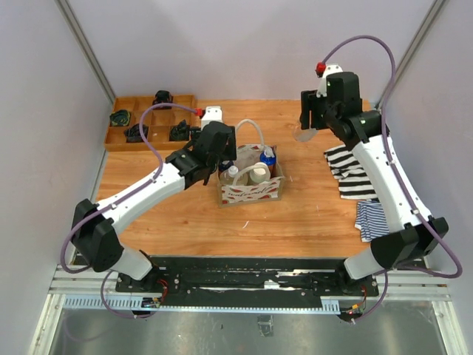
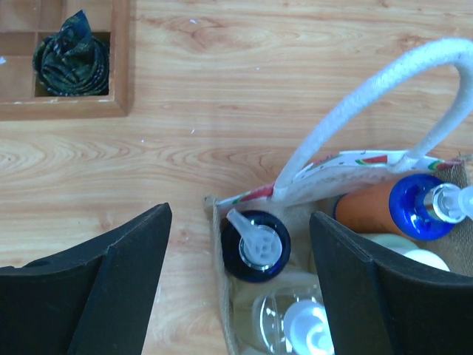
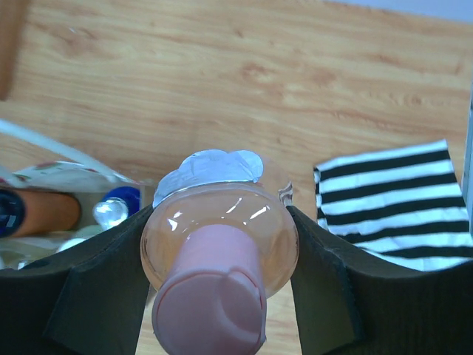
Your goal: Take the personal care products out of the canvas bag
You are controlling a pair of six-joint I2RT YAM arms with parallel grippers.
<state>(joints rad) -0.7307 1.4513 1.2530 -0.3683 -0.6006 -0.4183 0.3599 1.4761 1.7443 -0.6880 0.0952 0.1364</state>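
The beige canvas bag (image 1: 251, 194) has a red-and-white near side and white handles (image 2: 355, 111). Inside, an amber bottle (image 2: 368, 211) has a blue cap (image 2: 414, 207). The clear bottle (image 3: 218, 237) is pink-capped. On the right lie black-and-white striped cloths (image 1: 353, 171). The coiled item (image 2: 70, 63) looks dark green, perhaps.

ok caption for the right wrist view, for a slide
Right gripper holding a clear bottle with a pink cap over the table, striped cloth nearby
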